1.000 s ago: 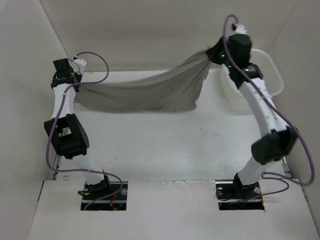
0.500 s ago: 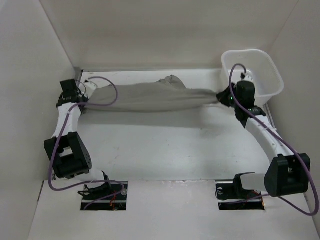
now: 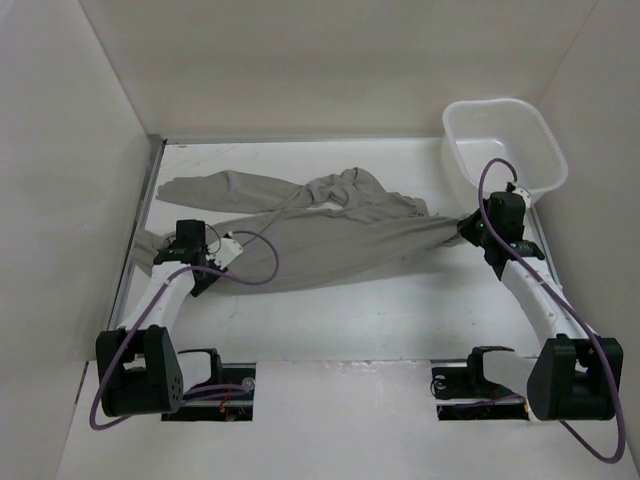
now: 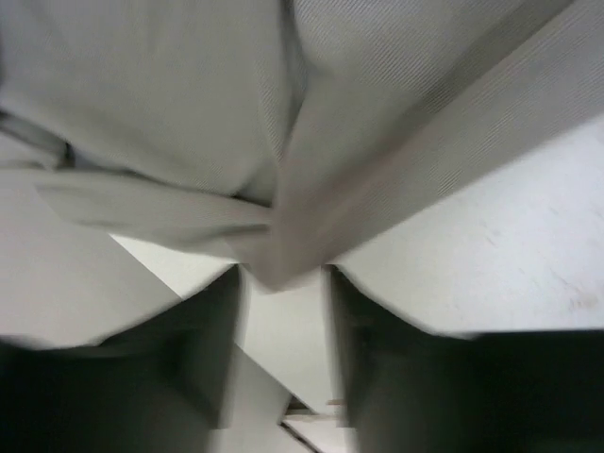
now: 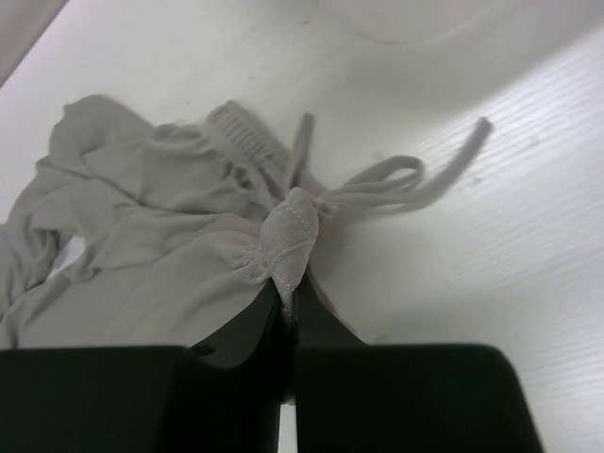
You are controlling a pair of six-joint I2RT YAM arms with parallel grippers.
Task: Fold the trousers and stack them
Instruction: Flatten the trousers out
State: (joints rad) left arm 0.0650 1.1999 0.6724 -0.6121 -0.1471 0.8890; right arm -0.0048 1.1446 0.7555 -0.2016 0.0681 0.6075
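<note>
The grey-taupe trousers [image 3: 340,235] lie across the table, one leg reaching far left, the other toward the near left, and the waist at the right. My right gripper [image 3: 466,229] is low at the right and shut on a bunched bit of the waistband [image 5: 288,241], beside its drawstring [image 5: 396,184]. My left gripper [image 3: 203,277] is at the near-left leg end. In the left wrist view its blurred jaws stand apart, with a corner of the leg hem [image 4: 283,269] just at their tips and not pinched.
A white plastic tub [image 3: 548,135] stands at the far right corner, just behind my right gripper. White walls close in the left, back and right sides. Purple cables loop off both arms.
Both arms came down and toward the near side. The trousers went from hanging stretched between the grippers to lying on the table. The left jaws now stand apart.
</note>
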